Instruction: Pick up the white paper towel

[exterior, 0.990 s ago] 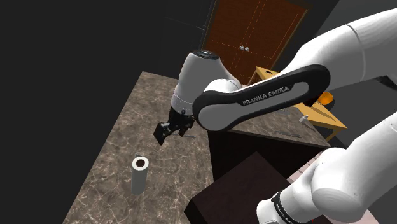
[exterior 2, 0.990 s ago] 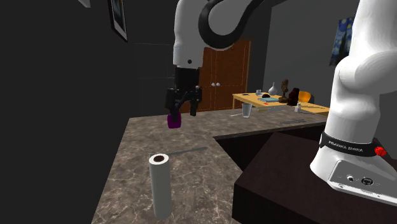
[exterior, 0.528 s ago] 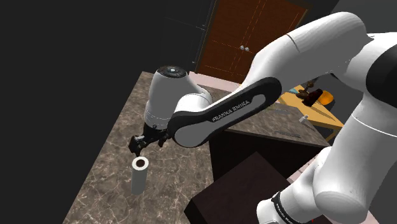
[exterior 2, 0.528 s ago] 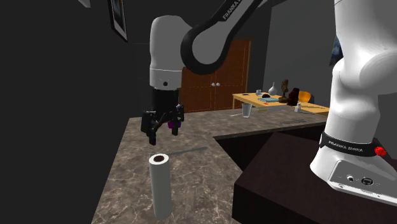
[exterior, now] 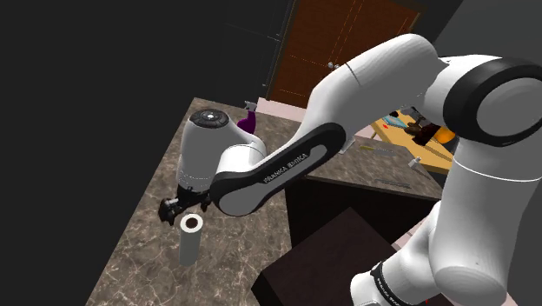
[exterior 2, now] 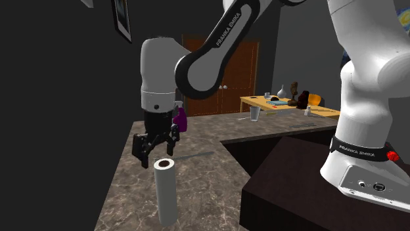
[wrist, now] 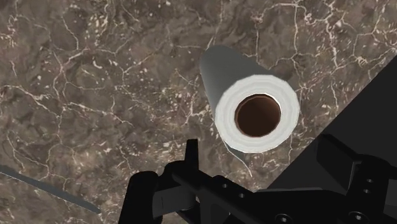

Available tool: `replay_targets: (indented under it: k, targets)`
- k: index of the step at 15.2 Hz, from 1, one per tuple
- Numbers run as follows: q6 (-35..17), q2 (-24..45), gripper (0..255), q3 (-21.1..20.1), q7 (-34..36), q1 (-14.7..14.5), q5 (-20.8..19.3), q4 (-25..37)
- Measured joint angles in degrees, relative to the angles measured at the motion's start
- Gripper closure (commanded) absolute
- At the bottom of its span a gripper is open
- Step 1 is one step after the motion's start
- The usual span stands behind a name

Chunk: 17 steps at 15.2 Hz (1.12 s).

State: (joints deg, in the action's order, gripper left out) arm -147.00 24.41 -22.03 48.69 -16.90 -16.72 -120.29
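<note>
Fingers (exterior 2: 140, 152) of the black gripper (exterior 2: 156, 155) stood apart, holding nothing, just above and beside the top of the white paper towel (exterior 2: 165, 190), which stood upright on the marbled brown counter (exterior 2: 204, 177). Whether a fingertip touched its rim was hard to tell. In the shoulder view the wrist hid most of the fingers. Behind, the arm partly covered a purple bottle (exterior 2: 180, 119).

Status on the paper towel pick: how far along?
Approach looks done: the gripper hovers open just above the paper towel, slightly off-centre. In hand: lining up. Left: descend around it, close, lift. It stands upright on the counter, ungrasped.
</note>
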Motion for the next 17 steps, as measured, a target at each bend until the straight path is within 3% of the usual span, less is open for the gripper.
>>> replay_targets:
  k: [3,4,17]
  targets:
    - [-1.6,1.9,0,0.9,0.8,-0.6,-1.2,0.2]
    - [-1.8,2.1,255,1.0,0.9,-0.7,-1.4,0.2]
    - [-1.0,1.3,255,0.6,0.6,-0.5,-0.8,0.3]
